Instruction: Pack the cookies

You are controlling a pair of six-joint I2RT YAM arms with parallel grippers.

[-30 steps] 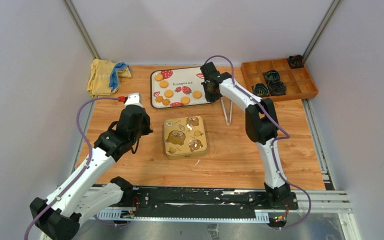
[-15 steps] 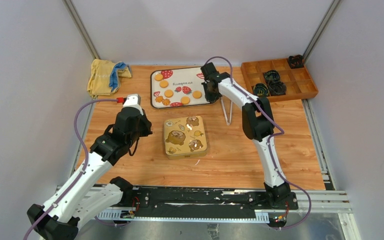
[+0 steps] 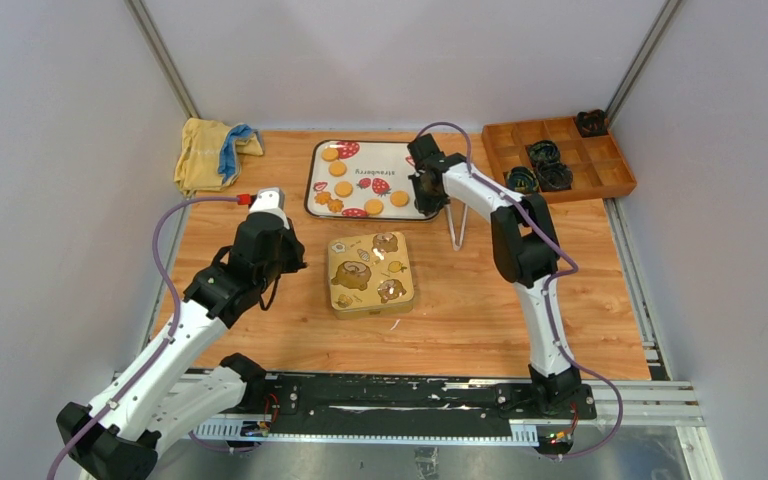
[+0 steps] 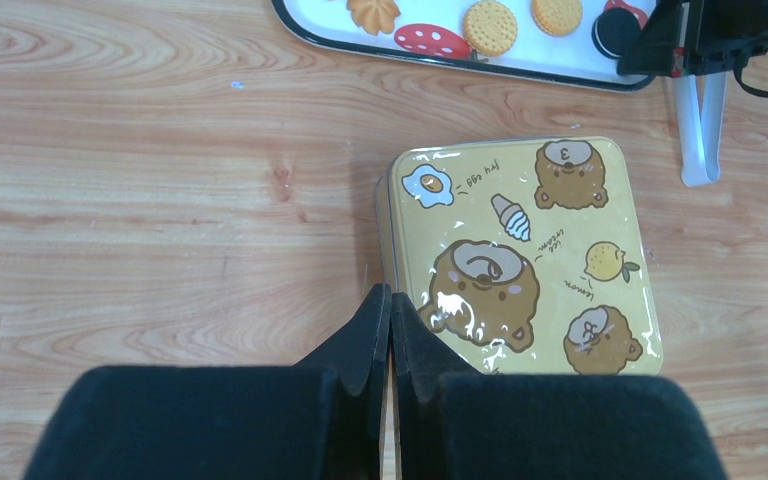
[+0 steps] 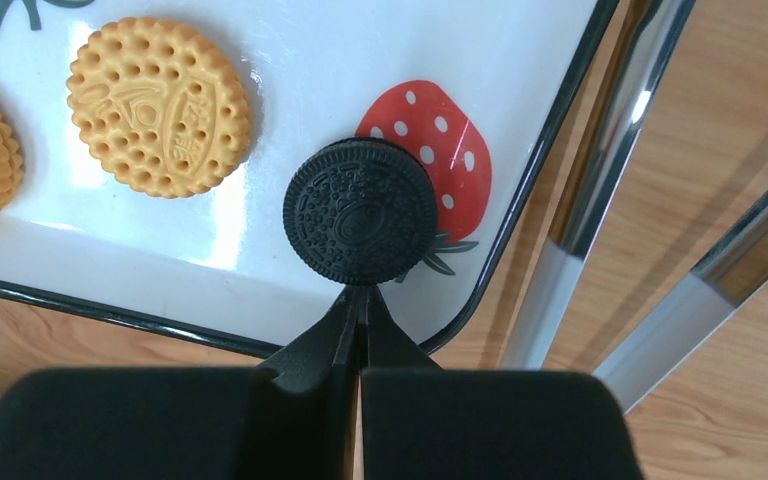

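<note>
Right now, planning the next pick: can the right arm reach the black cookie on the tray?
Probably yes: the right gripper sits at the edge of the black cookie, with nothing between them on the tray. Its shut jaws must open first.

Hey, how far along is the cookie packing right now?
Nothing looks packed yet: the bear tin is closed, and the golden cookies lie on the strawberry tray. In hand: the right gripper, shut, points at the black cookie on the tray; the left gripper, shut, hangs at the tin's edge. Left: opening the tin, moving every cookie.
</note>
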